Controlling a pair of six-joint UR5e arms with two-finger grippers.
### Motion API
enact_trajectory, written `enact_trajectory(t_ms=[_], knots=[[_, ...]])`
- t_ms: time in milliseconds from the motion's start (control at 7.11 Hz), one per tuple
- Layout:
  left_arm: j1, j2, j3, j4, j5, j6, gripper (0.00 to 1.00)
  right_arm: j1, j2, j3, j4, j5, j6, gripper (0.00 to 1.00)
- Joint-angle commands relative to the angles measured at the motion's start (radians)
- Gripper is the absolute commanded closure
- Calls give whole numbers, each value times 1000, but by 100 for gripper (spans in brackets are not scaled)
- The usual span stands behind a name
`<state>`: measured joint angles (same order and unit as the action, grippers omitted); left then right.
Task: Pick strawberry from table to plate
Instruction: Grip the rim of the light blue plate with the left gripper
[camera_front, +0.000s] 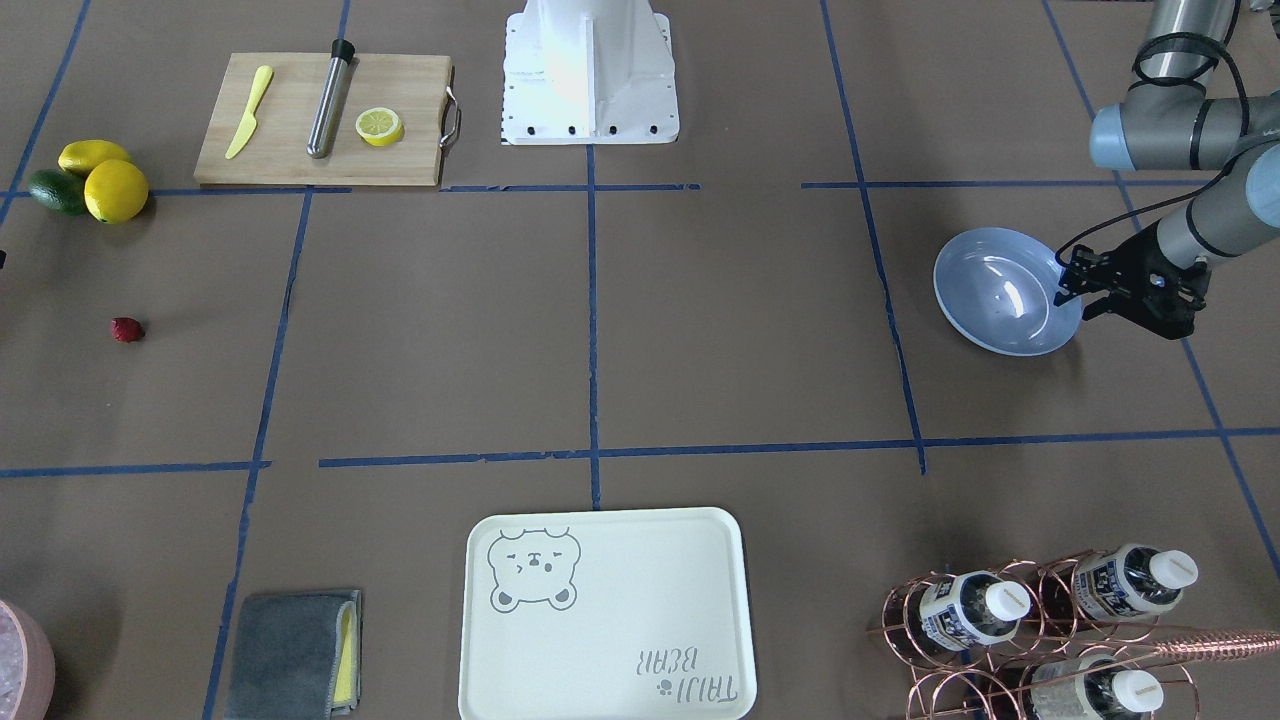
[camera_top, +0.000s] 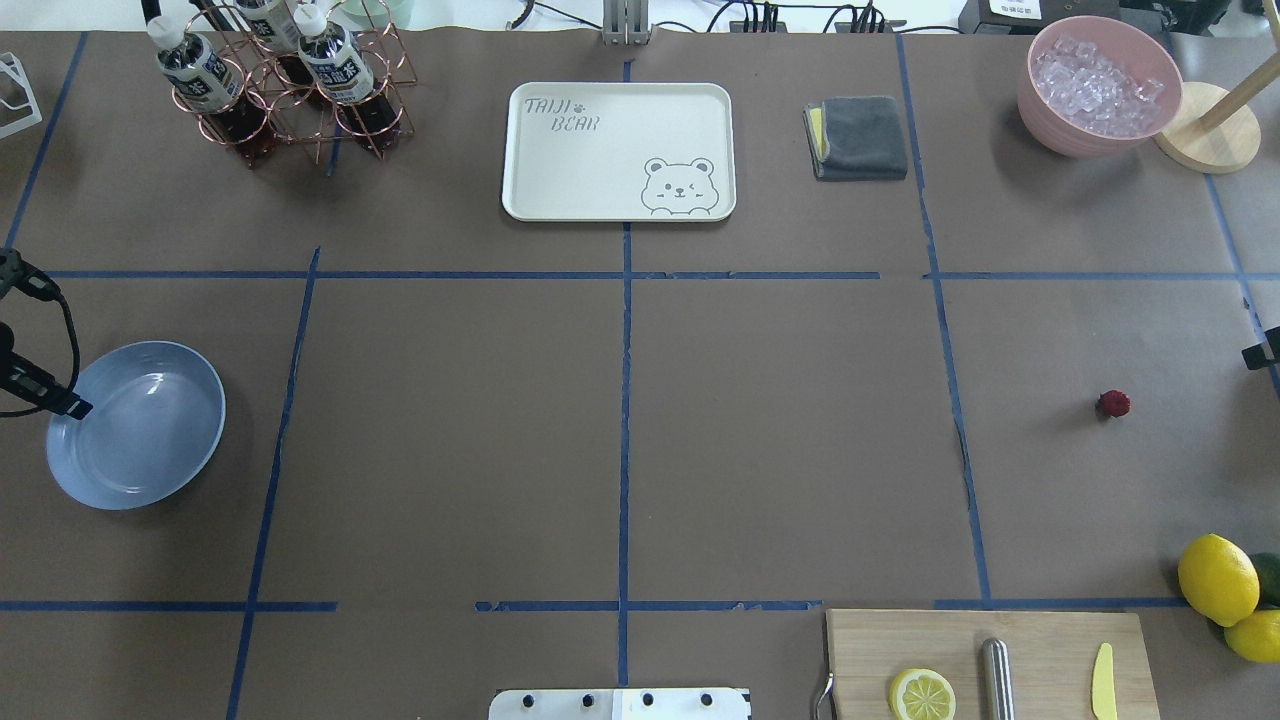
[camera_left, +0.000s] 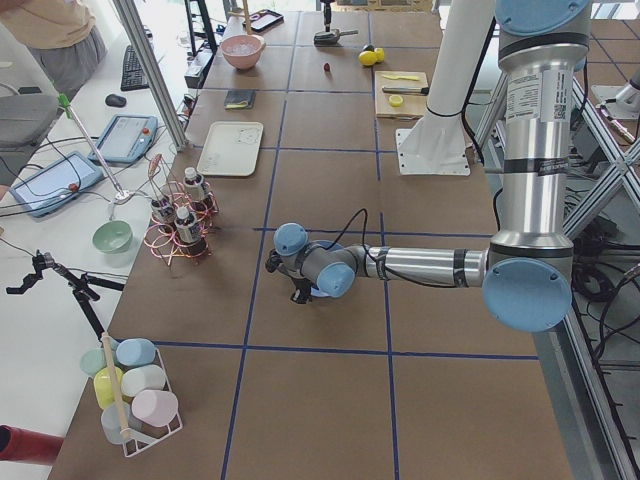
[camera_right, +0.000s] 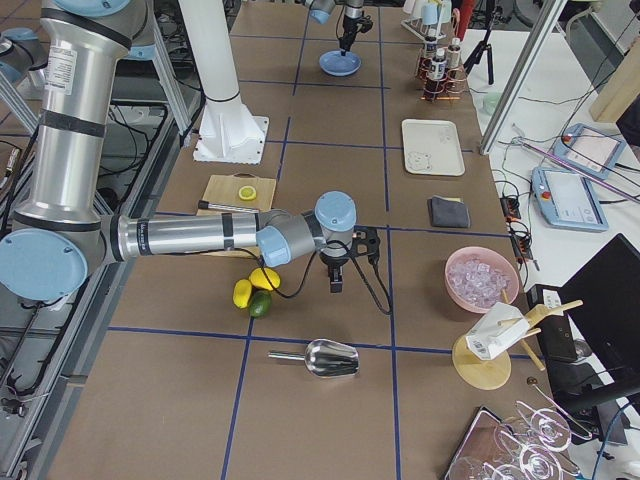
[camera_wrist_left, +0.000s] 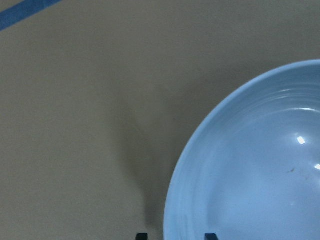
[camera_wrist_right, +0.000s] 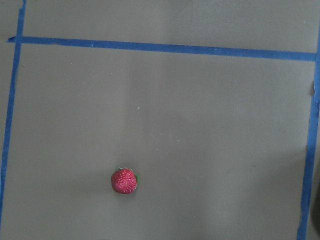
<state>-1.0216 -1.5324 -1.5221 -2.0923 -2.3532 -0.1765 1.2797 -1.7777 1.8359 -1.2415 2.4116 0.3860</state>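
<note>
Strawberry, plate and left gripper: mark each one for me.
strawberry (camera_top: 1114, 403): overhead exterior view, middle of the berry.
plate (camera_top: 150, 440): overhead exterior view, bare inner floor.
left gripper (camera_front: 1074, 306): exterior front-facing view, midway between its fingertips, at the plate's rim.

The right claw (camera_top: 1262, 351) is only a black sliver at the overhead view's edge, so whether its jaws stand apart cannot be told; the left claw (camera_front: 1076, 290) has its fingertips (camera_wrist_left: 142, 236) cut off by the wrist view's lower edge; the plate (camera_wrist_left: 240, 165) runs out of that view too; the avocado (camera_top: 1268, 572) sits mostly in plain view beside a lemon (camera_top: 1217, 578).
</note>
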Motion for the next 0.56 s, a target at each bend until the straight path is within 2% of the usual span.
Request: enact_trajectory(t_ms=[0, 281, 422], knots=[[5, -2, -1, -3, -1, 0, 100, 1, 1, 2, 2, 3, 2, 0], [2, -3, -68, 0, -41, -8, 100, 1, 1, 5, 2, 3, 2, 0], [2, -17, -122, -2, -143, -120, 100, 0, 3, 6, 2, 3, 2, 0]])
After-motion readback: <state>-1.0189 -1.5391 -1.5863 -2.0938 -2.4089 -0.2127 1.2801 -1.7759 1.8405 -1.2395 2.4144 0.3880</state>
